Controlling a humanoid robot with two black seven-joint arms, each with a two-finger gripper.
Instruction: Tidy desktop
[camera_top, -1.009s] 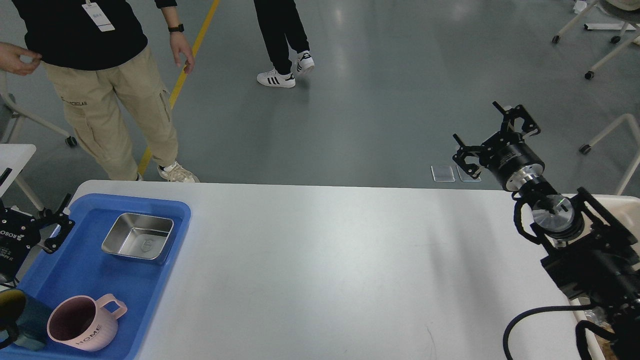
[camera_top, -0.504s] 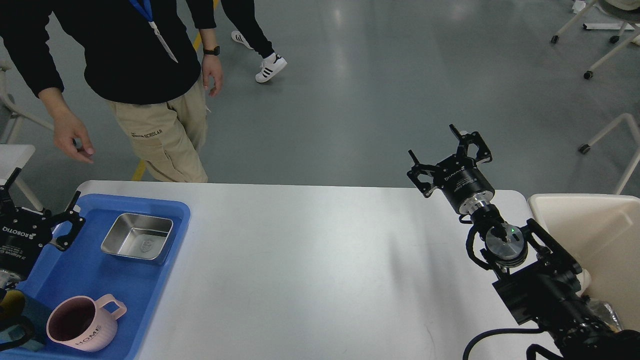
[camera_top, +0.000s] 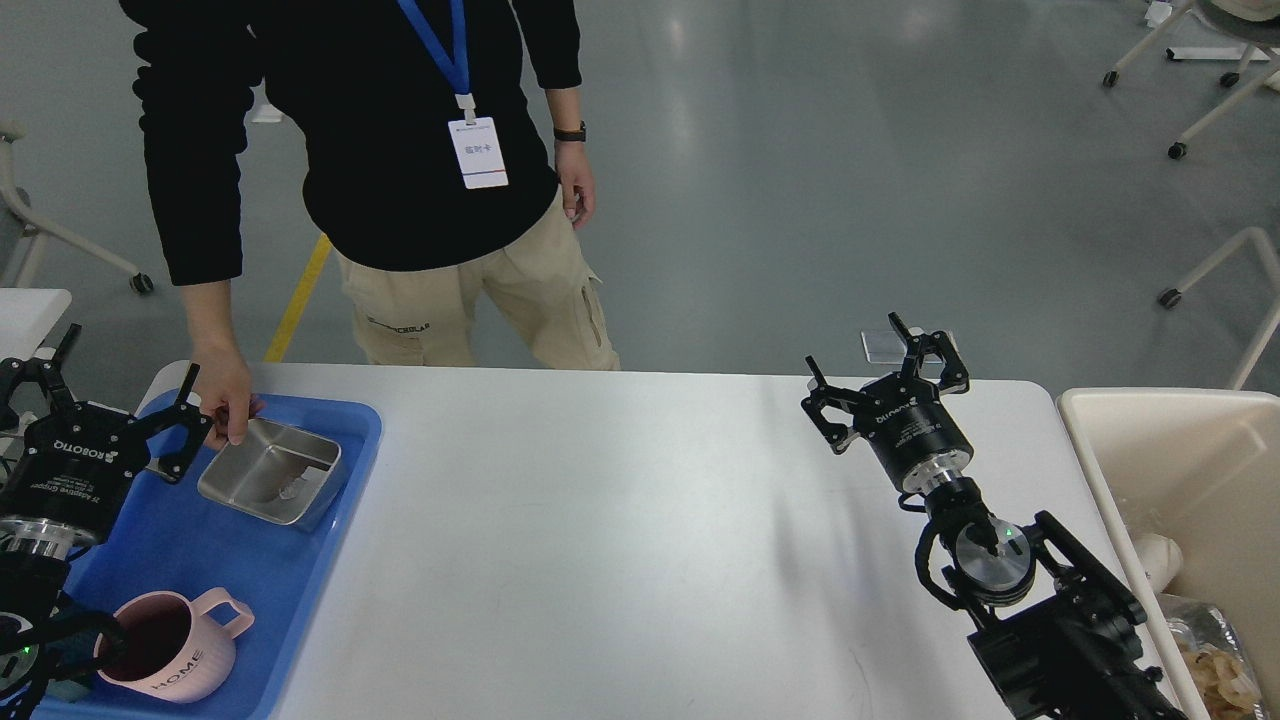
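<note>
The desktop (camera_top: 620, 540) is a wide white tabletop with rounded corners. A blue tray (camera_top: 250, 590) lies on its left end and holds a steel square dish (camera_top: 270, 480) and a pink mug (camera_top: 170, 650) marked HOME. A person's hand (camera_top: 225, 400) grips the dish's far left corner and tilts it. My left gripper (camera_top: 110, 385) is open and empty over the tray's far left edge, next to that hand. My right gripper (camera_top: 880, 375) is open and empty above the desktop's far right part.
A person in a black top (camera_top: 380, 150) stands at the far edge, leaning over the tray. A cream bin (camera_top: 1180, 450) with rubbish in it stands off the right end. Chair legs (camera_top: 1220, 270) stand on the grey floor beyond.
The person stepped right and took hold of the steel dish, tilting it. My left gripper moved level over the tray edge. My right gripper moved a little left and nearer.
</note>
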